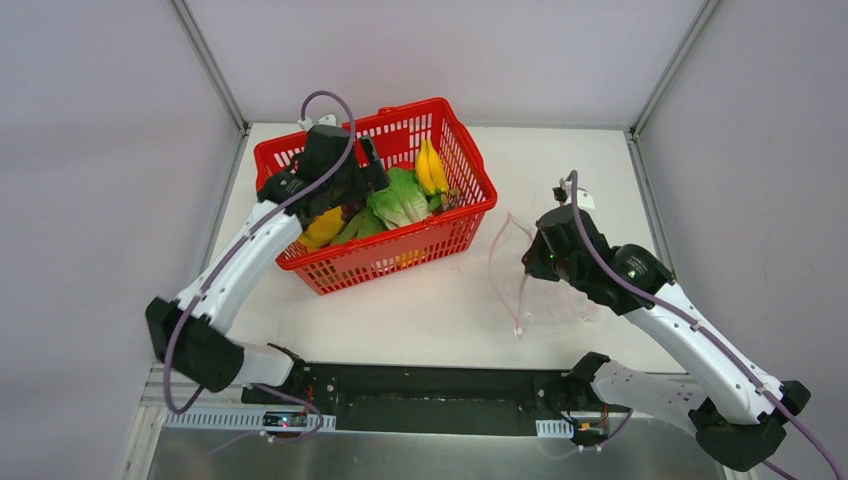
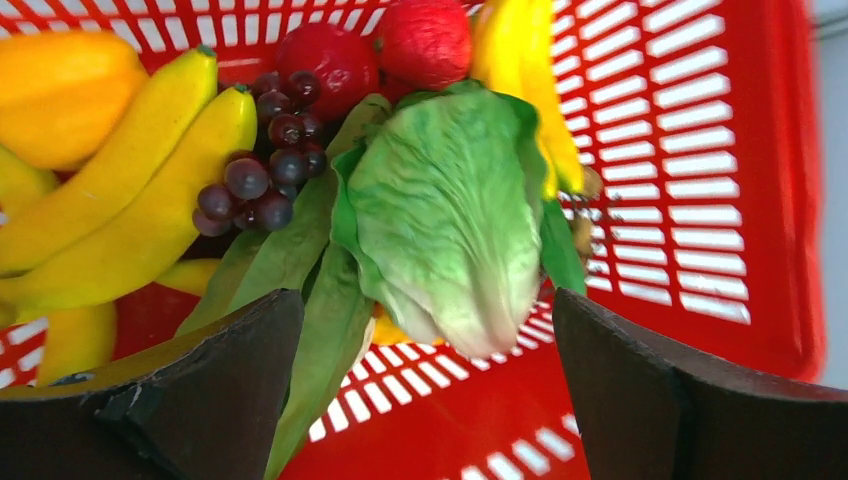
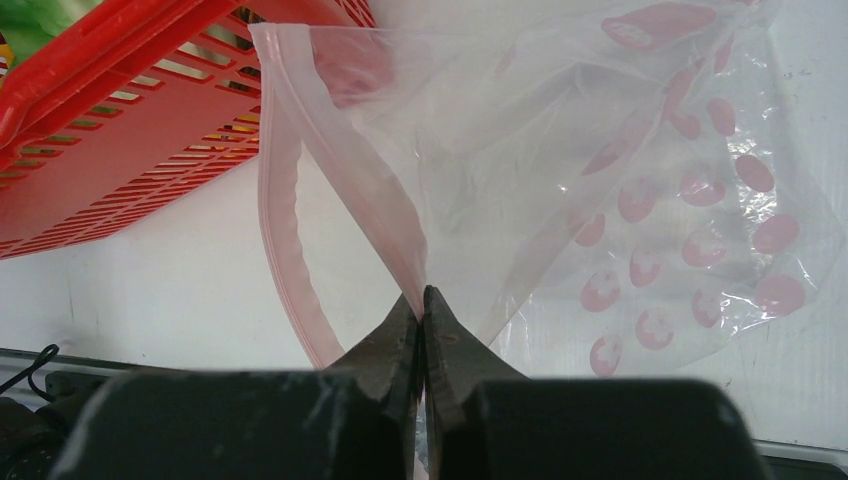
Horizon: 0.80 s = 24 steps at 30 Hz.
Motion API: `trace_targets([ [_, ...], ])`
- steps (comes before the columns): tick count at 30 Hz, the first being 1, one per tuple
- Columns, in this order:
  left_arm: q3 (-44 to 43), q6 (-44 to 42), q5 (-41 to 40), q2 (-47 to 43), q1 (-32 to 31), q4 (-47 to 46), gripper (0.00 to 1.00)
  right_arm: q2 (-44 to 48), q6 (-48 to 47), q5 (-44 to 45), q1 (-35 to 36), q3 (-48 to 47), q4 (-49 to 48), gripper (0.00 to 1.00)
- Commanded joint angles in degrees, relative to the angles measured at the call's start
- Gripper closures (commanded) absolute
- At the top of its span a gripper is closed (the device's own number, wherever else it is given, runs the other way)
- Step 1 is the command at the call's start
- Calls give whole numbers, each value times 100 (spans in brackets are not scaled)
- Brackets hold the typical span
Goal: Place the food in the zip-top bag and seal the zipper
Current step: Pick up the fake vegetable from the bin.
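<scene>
We hold our left claw (image 2: pixel 425 335) over the red basket (image 2: pixel 700 150), its two dark fingers (image 2: pixel 230 390) spread wide apart with nothing between them. Just beneath the gap lies the lettuce (image 2: pixel 450 210), pale at the stem and green at the leaf, resting on top of the other food. Beside it, on the left of the left wrist view, sit the grapes (image 2: pixel 265 165), touching the bananas (image 2: pixel 140 200). Past the grapes, against the far wall, we see the apple (image 2: pixel 335 55) and a rougher red piece (image 2: pixel 425 40) next to it. A second bunch of yellow fruit (image 2: pixel 525 90) lies along the lettuce's other side. All the food we can see is in the basket.

From above, the basket stands on the white tabletop (image 1: pixel 420 310) towards the left, and the zip-top bag (image 1: pixel 510 270) sits just to its right, near but apart from it. Our right claw (image 3: pixel 422 300) is clamped together on one lip of the bag's mouth, pinching the film at the pink zipper (image 3: pixel 280 210). The other lip bows away to the left, so the mouth gapes open towards the basket. The spotted body of the bag (image 3: pixel 650 200) spreads out to the right over the tabletop and holds no food.
</scene>
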State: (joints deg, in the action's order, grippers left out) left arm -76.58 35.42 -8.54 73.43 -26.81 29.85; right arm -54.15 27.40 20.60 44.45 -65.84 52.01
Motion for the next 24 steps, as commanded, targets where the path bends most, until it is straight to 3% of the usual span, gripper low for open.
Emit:
trace_targets([
  [1, -370, 1218, 414, 735, 236, 243, 1, 24, -23, -27, -21, -16, -191, 96],
  [12, -634, 2977, 69, 1962, 210, -183, 1, 31, -84, -85, -23, 34, -298, 95],
  [17, -574, 3187, -130, 2310, 109, -179, 4, 27, -101, -74, -18, 67, -334, 94],
  [24, -578, 2976, -260, 2657, -39, -293, 23, -37, -129, -192, -21, 129, -450, 94],
])
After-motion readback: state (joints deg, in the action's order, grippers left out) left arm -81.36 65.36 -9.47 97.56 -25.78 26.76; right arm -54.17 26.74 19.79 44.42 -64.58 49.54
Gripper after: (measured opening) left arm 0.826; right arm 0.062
